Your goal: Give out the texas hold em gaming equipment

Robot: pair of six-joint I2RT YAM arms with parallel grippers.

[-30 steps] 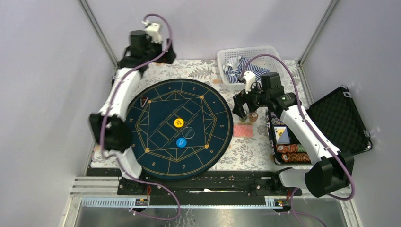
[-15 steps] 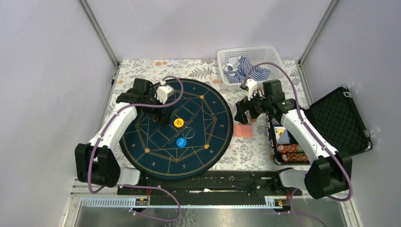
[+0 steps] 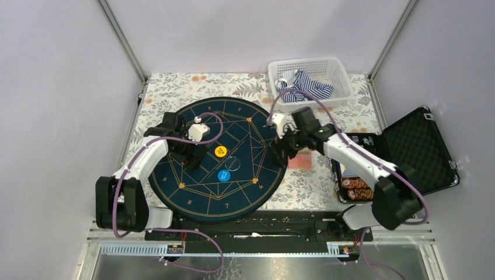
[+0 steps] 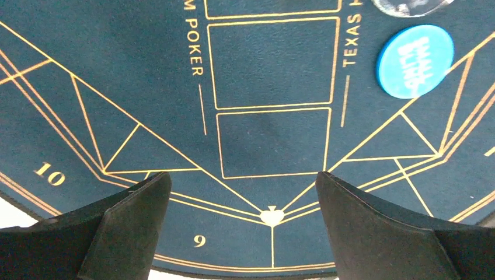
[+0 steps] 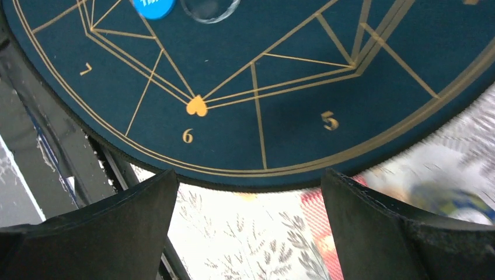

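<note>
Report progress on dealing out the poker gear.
Done: the orange disc and blue disc lie on the mat. In hand: nothing; the left gripper and right gripper hang open and empty, left above the mat, right at its edge. Left: the playing cards lie on the tablecloth beside the mat, and the poker chips sit in the case.

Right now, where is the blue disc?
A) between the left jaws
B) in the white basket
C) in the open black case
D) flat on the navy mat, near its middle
D: the blue disc lies flat on the navy mat, beside the orange disc on the side nearer the arm bases, with nothing gripping it.
</note>
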